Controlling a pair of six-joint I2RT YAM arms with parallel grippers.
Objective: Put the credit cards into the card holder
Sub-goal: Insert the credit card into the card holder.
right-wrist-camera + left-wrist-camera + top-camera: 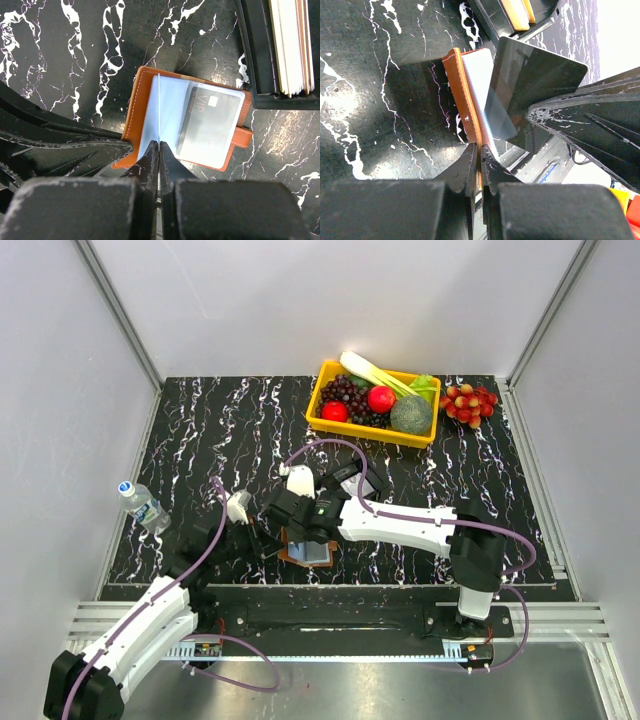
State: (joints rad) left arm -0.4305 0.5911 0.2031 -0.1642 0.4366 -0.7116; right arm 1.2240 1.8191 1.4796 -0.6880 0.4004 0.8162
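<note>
Leather card holder [131,115] is lying open on the table [200,440], left gripper [479,155] pinching its cover steady while right gripper [159,150] is clamping a grey credit card [535,85] edgewise above it for insertion.

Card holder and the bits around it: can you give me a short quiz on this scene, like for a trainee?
1. True or false: the card holder lies shut.
2. What does the right gripper pinch? A: a card. B: a spoon. C: a cup.
3. Fill in: the spare cards stand in a black ___.
Key: 1 false, it lies open; 2 A; 3 box.
</note>
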